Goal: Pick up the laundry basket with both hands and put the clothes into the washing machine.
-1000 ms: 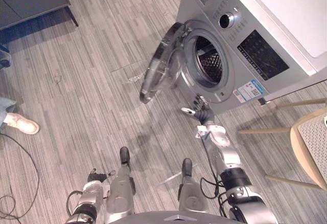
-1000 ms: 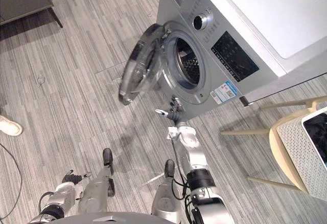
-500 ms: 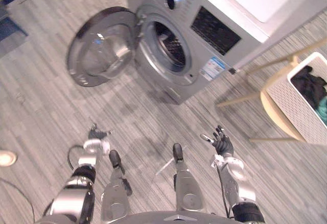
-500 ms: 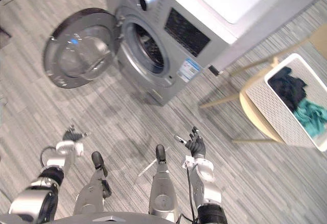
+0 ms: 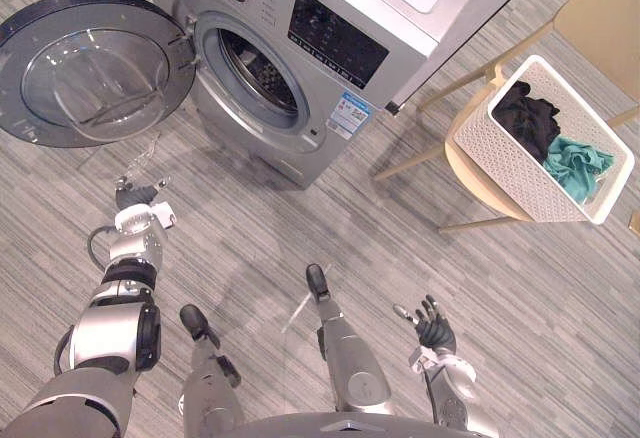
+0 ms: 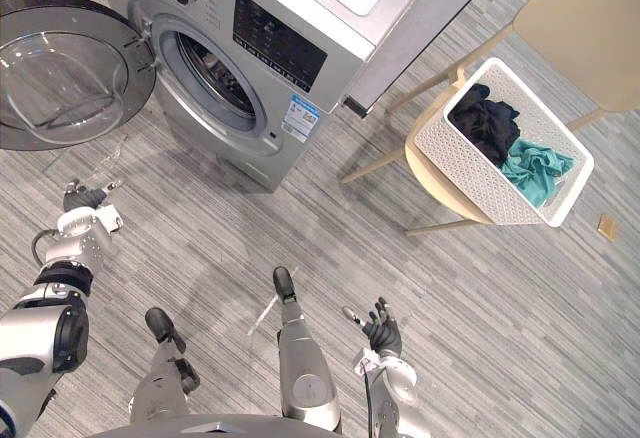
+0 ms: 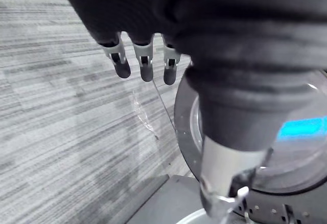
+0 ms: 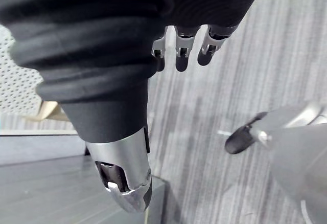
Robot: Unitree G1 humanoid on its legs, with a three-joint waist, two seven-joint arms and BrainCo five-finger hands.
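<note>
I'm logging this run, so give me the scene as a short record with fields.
washing machine: door swung fully open
laundry basket: white, on a wooden chair, not yet lifted
clothes: black piece and teal piece, in the basket
left hand: open, empty, over the floor near the door
right hand: open, empty, apart from the basket

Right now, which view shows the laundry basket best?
Right eye view: whole basket, clear of the edge, clothes visible. Left eye view: same, nearer the edge. Right wrist view: a perforated white sliver. Left wrist view: the washer door instead.
</note>
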